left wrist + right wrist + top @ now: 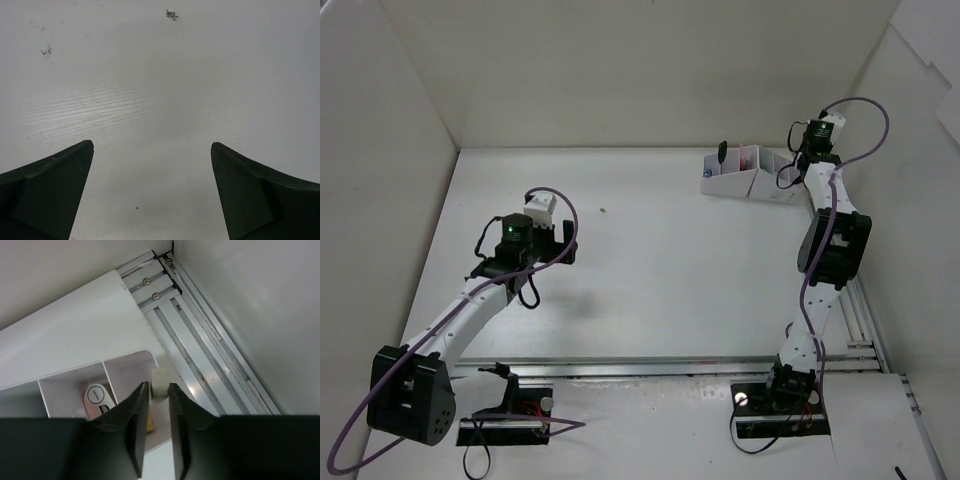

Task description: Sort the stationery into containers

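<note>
Over at about one o'clock on the white table (650, 250), the right gripper (159, 386) hangs above the outer corner of the white plastic desk organiser (125, 359). Its fingers are pinched on a tiny white eraser (160, 376) right at the end compartment's rim. At the organiser's other end, black-handled scissors (720, 152) stand upright in a compartment. Toward nine o'clock, the left gripper (152, 145) hovers over the tabletop, jaws spread wide apart.

Robot lab cell.
White walls (650, 70) box in a white table (650, 270); aluminium rails (200, 360) (screwed down) edge it, with the left arm (460, 315) and right arm (830, 250) bolted on.
</note>
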